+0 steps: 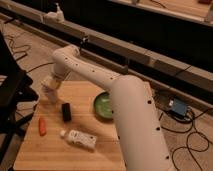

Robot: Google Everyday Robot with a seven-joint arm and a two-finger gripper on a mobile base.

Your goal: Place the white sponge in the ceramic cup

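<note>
Wooden desk (30, 150) boards showed our gripper (50, 93) low over the far left corner, and we could not tell whether it held anything. Neither the white sponge nor the ceramic cup showed apart from its pale tip, so we judged both lay right under it, with any drop going straight down, well left of the green bowl (103, 105).
</note>
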